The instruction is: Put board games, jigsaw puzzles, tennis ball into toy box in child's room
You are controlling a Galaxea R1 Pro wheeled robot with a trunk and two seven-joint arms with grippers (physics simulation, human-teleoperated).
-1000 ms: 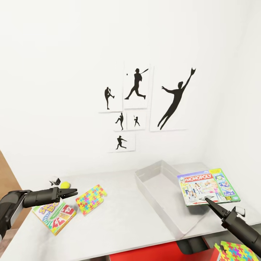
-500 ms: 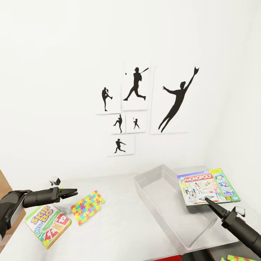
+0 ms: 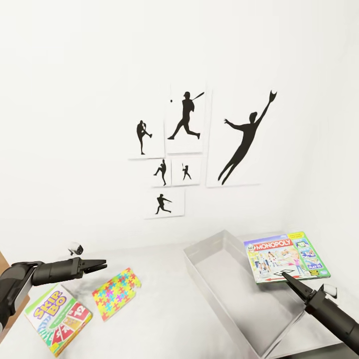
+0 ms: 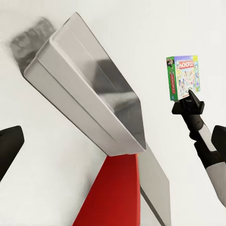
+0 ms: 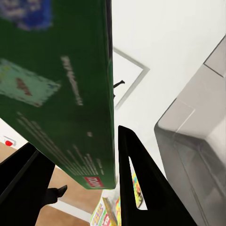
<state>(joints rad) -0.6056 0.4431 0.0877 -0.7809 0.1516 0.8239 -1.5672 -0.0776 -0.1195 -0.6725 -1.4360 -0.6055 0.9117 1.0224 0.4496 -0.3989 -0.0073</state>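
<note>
My right gripper point(image 3: 285, 274) is shut on the lower edge of a green Monopoly board game point(image 3: 286, 255) and holds it upright-tilted above the right rim of the light-grey toy box point(image 3: 225, 285). In the right wrist view the green box point(image 5: 61, 99) sits between both fingers. My left gripper point(image 3: 98, 263) hovers open and empty over the table's left part. Below it lie a Skip-Bo board game point(image 3: 58, 318) and a multicolour jigsaw puzzle point(image 3: 116, 292). The tennis ball and the bed are out of view.
The grey table point(image 3: 164, 314) runs up to a white wall with black athlete-silhouette pictures point(image 3: 188, 149). The left wrist view takes in the toy box point(image 4: 89, 94) and a red chair point(image 4: 115, 188) below the table edge.
The camera has moved: table, toy box and toys have slid lower and leftward in the picture, and the red chair has left it. Both grippers keep their poses; the Monopoly box stays gripped.
</note>
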